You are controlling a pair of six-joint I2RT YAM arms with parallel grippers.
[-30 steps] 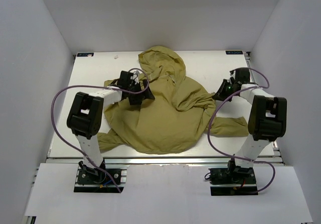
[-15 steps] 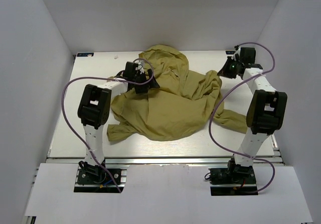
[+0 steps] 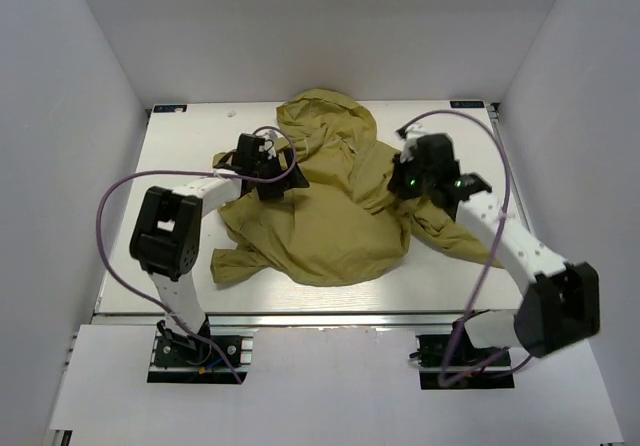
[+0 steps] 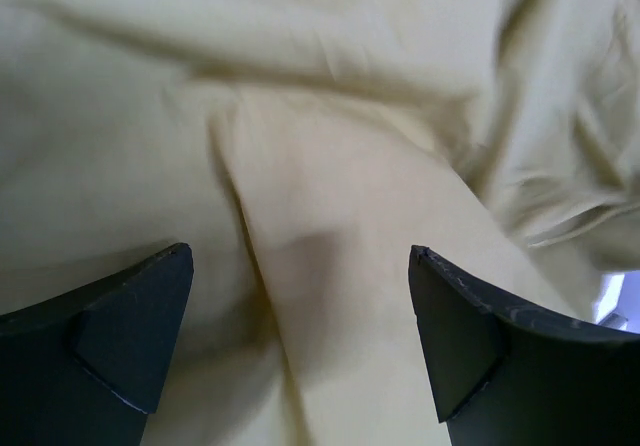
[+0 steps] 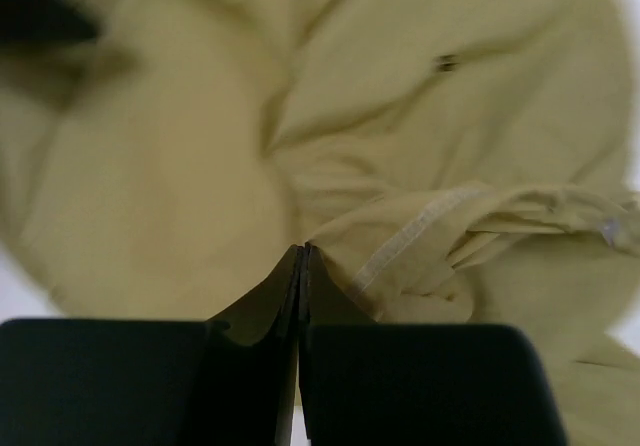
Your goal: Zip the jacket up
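Table (image 3: 160,256) bears jacket (image 3: 330,231); left tool (image 4: 300,256) gapes over it.

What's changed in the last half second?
The right gripper swung in from the far right corner to the right side of the jacket, now shut. The left gripper pulled slightly nearer, open above the fabric. The jacket stayed bunched, hood at the far edge.

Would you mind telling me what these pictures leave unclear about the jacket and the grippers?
Zipper: hidden in every view by folds of the crumpled jacket.
Right gripper, right wrist view: shut; whether it pinches fabric is hidden at its tips.
Dark spot, right wrist view: too blurred to identify.
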